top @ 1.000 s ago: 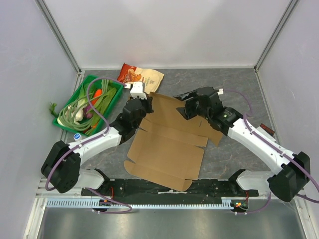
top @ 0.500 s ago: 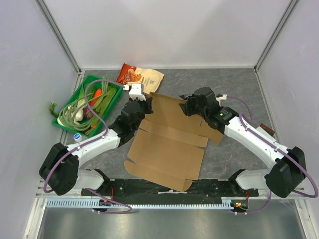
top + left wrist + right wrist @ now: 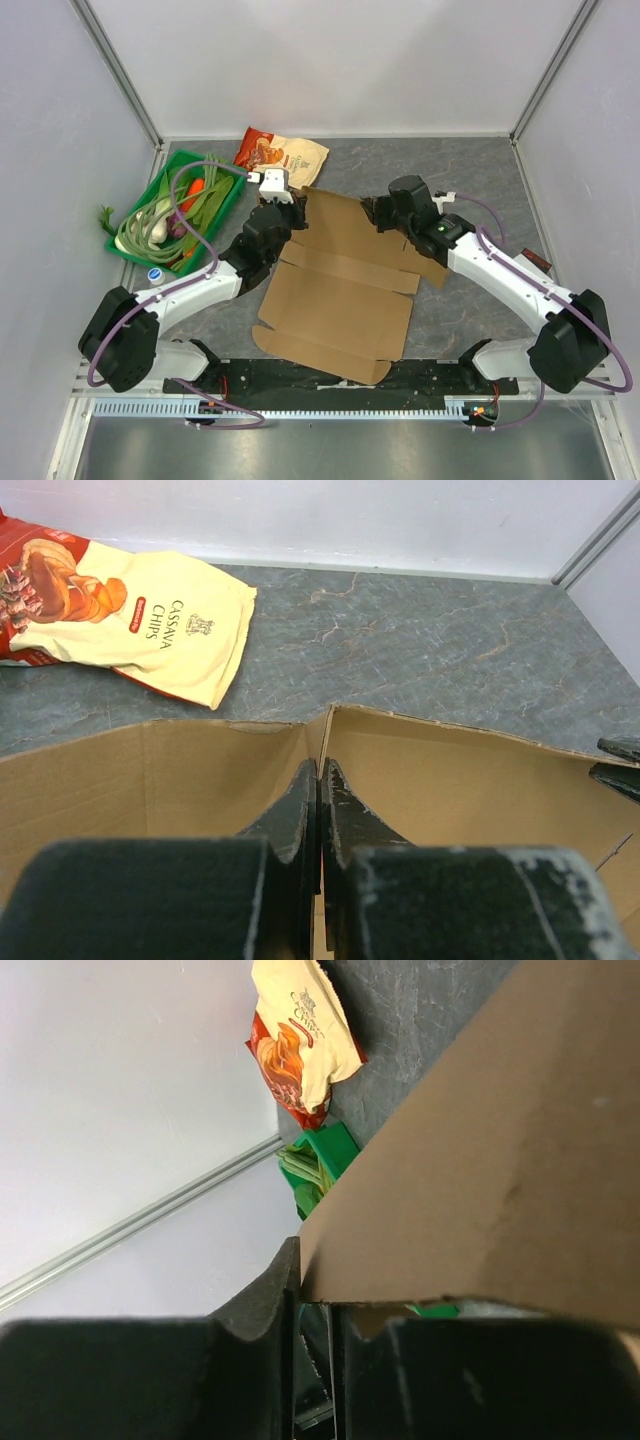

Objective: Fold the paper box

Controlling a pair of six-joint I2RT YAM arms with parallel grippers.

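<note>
The paper box (image 3: 340, 290) is a flat brown cardboard cutout lying mid-table, its far flaps raised. My left gripper (image 3: 283, 208) is at the far left flap. In the left wrist view it (image 3: 320, 765) is shut with the thin cardboard edge (image 3: 450, 770) pinched between its fingers. My right gripper (image 3: 372, 212) is at the far right flap. In the right wrist view its jaws (image 3: 310, 1260) stand a narrow gap apart. The flap's corner (image 3: 500, 1160) meets the left fingertip and covers the right one. Whether it is pinched does not show.
A green basket (image 3: 225, 208) of vegetables sits at the left. A cream-and-red snack bag (image 3: 283, 155) lies behind the cardboard by the back wall. A small white-and-blue bottle (image 3: 155, 275) lies near the left arm. A dark object (image 3: 540, 262) lies at the right edge.
My right gripper's jaws have narrowed from wide open to a thin gap at the far right flap, and that arm has shifted slightly. The left gripper keeps its hold.
</note>
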